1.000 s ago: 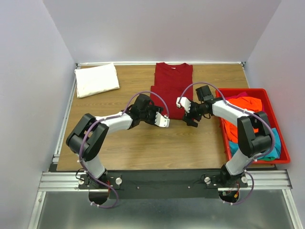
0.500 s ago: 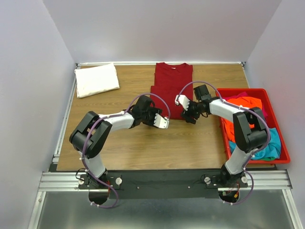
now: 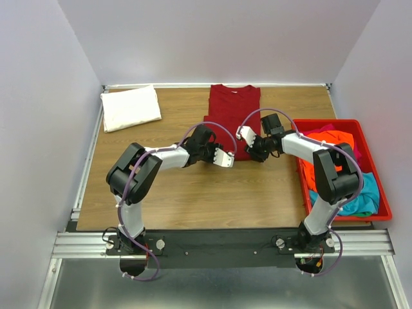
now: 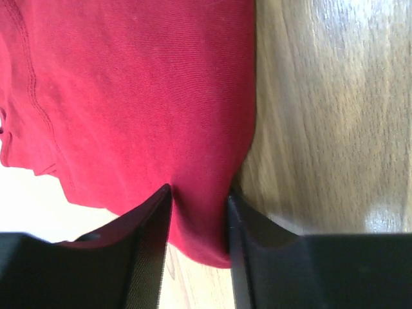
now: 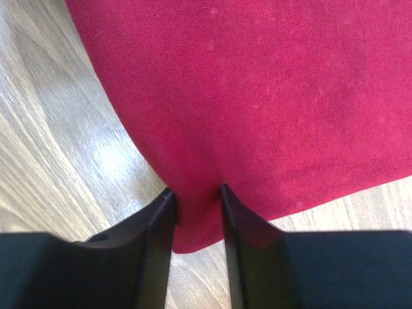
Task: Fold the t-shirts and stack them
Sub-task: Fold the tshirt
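Our left gripper (image 4: 198,199) and right gripper (image 5: 196,196) each pinch a near corner of the dark red t-shirt (image 3: 234,106), so we should lift both evenly, cloth taut.

A spread t-shirt (image 3: 233,109) lies far-centre on the surface (image 3: 193,193); a folded t-shirt (image 3: 131,107) lies at the far left; a bin (image 3: 385,201) holding heaped t-shirts (image 3: 335,143) stands at the right edge; the left pincer (image 3: 228,159) and right pincer (image 3: 247,139) meet the spread t-shirt's near left and right corners.
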`<state>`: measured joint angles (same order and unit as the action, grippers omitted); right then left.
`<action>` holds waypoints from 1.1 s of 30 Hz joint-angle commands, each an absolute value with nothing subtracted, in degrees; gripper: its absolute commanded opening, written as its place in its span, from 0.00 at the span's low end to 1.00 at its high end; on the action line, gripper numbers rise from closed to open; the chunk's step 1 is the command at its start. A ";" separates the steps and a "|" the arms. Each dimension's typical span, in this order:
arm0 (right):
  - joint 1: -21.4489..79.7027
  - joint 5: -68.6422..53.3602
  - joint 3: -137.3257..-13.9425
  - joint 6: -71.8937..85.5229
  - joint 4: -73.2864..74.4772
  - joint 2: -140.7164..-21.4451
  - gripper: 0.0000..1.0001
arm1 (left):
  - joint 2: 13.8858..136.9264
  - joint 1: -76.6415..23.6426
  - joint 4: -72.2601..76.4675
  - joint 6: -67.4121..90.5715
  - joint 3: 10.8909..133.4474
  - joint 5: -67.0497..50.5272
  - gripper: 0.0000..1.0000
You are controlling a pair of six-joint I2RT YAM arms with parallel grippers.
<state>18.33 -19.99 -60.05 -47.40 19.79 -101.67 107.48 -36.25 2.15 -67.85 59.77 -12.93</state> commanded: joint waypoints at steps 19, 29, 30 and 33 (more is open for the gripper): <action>19.86 -26.71 -54.50 -57.65 47.78 -91.77 0.01 | 90.19 -43.15 -10.80 -60.74 48.52 -17.93 0.00; 22.32 -29.80 -51.85 -55.20 59.50 -72.16 0.00 | 76.30 -55.19 -15.82 -50.28 41.48 -20.92 0.00; 22.24 -29.53 -52.38 -54.59 59.76 -71.55 0.00 | 75.77 -55.28 -15.73 -50.27 41.92 -20.83 0.00; 22.32 -27.08 -53.70 -52.13 59.16 -69.97 0.00 | 75.15 -55.20 -16.43 -51.94 45.07 -19.96 0.00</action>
